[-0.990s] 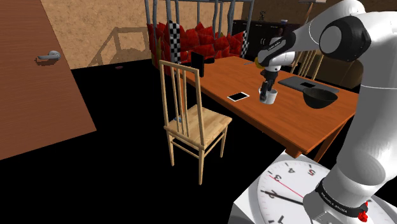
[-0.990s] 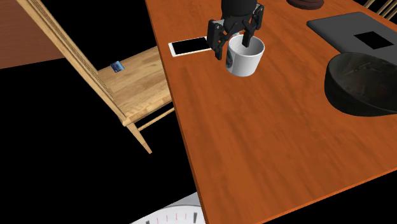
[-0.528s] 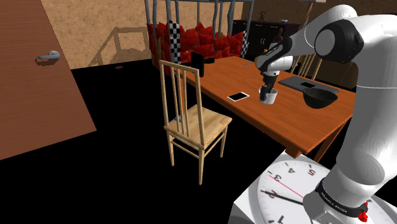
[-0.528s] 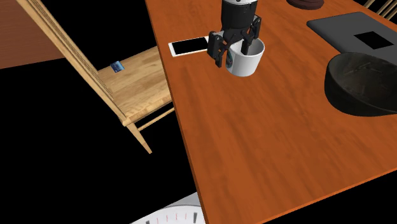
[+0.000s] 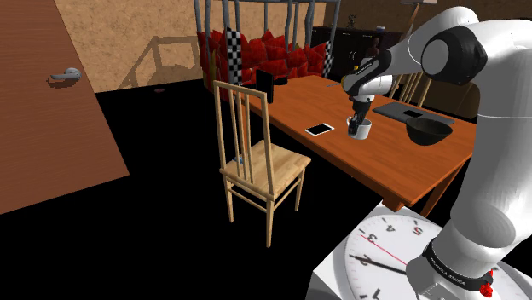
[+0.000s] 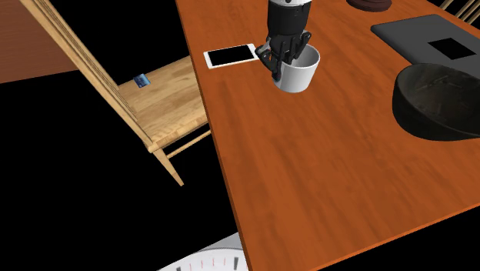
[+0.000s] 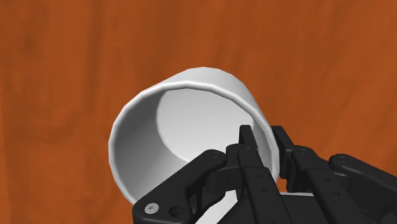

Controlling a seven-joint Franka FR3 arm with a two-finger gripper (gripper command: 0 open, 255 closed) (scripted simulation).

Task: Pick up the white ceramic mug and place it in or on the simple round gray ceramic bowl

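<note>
A white mug stands upright on the orange-brown wooden table. My black gripper comes down from above and is shut on the mug's wall at the rim, one finger inside and one outside, on the side towards the phone. The dark round bowl sits apart from the mug, to the shoulder view's right, near the table's edge.
A white-framed phone lies beside the mug. A dark flat laptop-like slab lies behind the bowl. A wooden chair stands at the table's side. A clock face covers the stand.
The gripper came down over the mug's rim with its fingers apart, then shut on the wall. The mug stayed where it was.
</note>
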